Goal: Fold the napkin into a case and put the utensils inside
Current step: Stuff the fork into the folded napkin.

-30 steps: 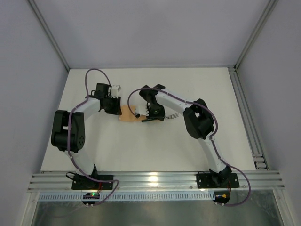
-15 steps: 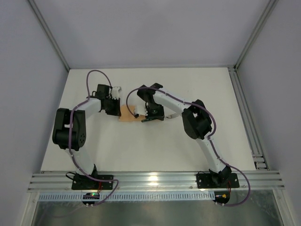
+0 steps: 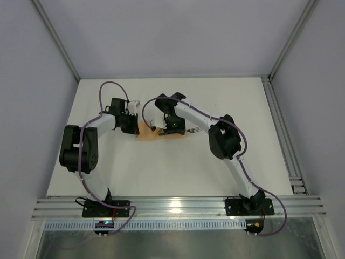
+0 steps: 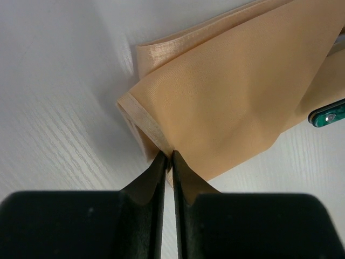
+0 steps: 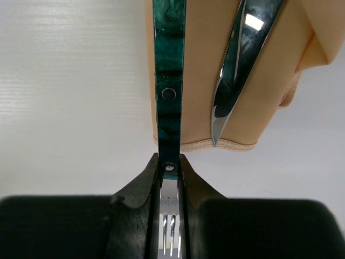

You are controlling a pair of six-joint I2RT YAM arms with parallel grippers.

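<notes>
On the left side, the left hand (image 4: 168, 158) is closed almost fully, with only a thin slit between its two black fingers; it pinches the hemmed edge of the napkin (image 4: 232, 97) near a folded corner; the napkin is peach-orange, folded in several layers, and it lies on the white surface (image 4: 64, 81) between the two hands, in the far half of the surface as the top view shows it; its upper layer bulges softly beside the pinch; more to the right, the right hand (image 5: 170, 162) is also closed tight, and it holds the fork (image 5: 170, 65) at the place where the teal-green handle meets the metal; the tines point back between the fingers, and the handle reaches forward over the napkin, across its near hem; just right of the fork, the knife (image 5: 243, 59) lies on the same cloth, its shiny blade pointing toward the right hand, the tip near the hem; the knife handle is outside the view; fork and knife are close but apart
</notes>
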